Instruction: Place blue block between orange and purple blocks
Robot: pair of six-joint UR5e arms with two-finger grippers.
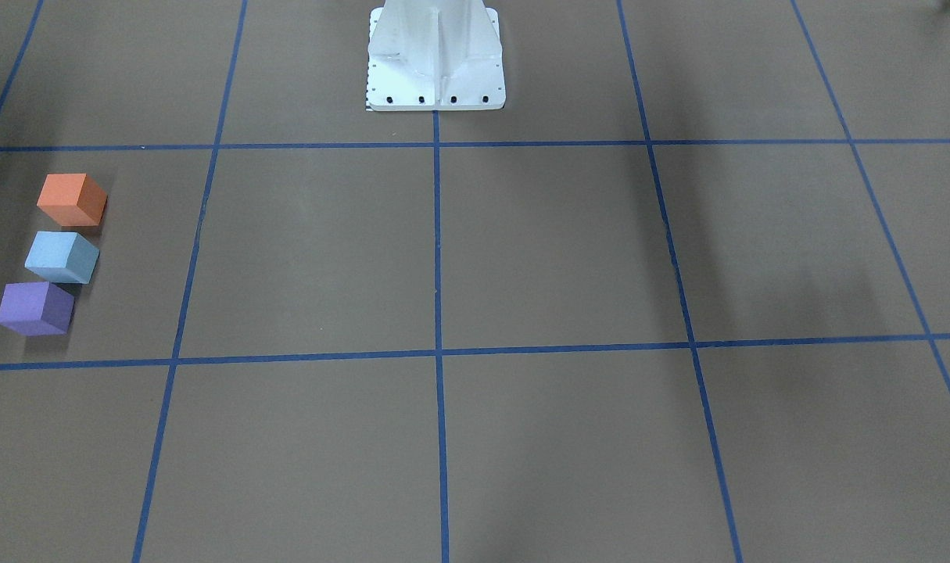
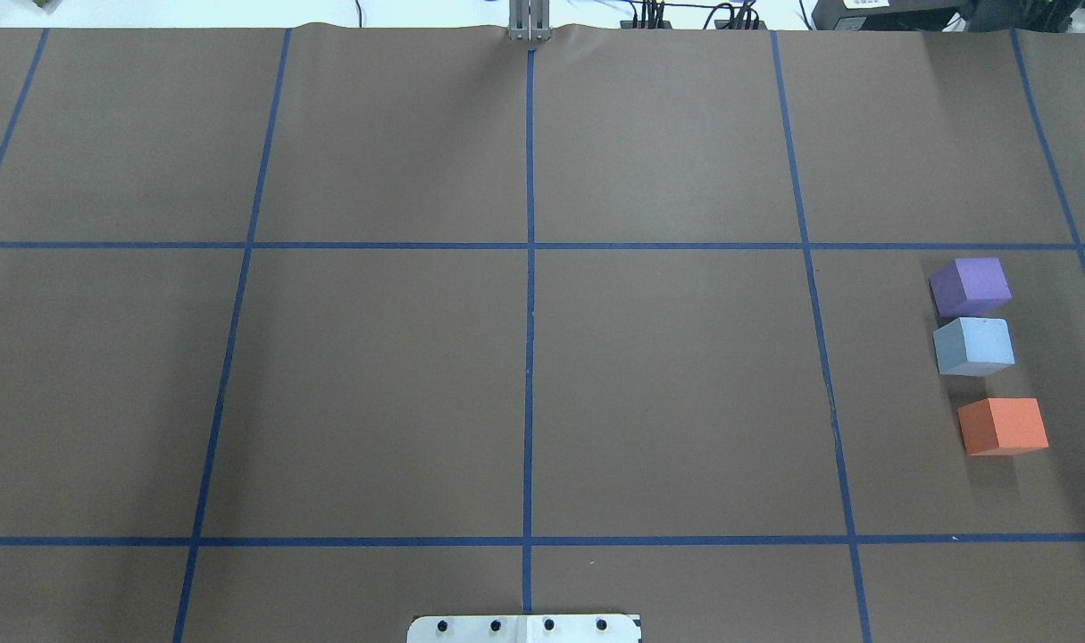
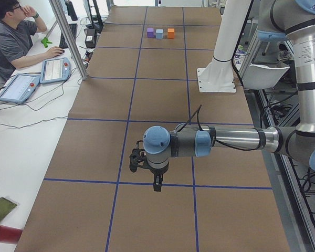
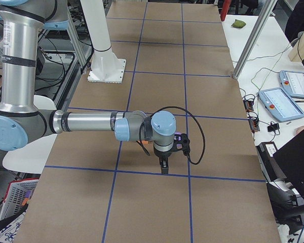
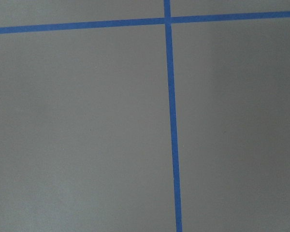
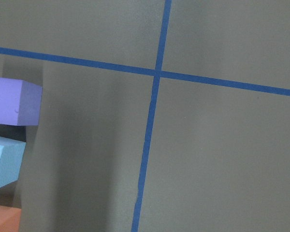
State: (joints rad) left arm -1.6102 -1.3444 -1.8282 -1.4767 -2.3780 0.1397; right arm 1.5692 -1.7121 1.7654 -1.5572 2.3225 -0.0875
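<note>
Overhead exterior: blue block stands in a row on the robot's right side of the table, with the purple block beyond it and the orange block nearer the robot's base.
Spacing: blue is close against purple (cannot tell if they touch), with a clear gap to orange.
Left gripper: seen only from the table end, hanging over bare paper well apart from the blocks. No block in it. Opening: wide open.
Right gripper: side view only, pointing down near the row, no block seen in it. Opening: wide open.
Step in hand: placement looks done, as blue lies between the other two.
Next move: likely none but staying clear. If the spacing were to be evened out, the right arm would take blue by its free sides and ease it toward orange without nudging purple.
</note>
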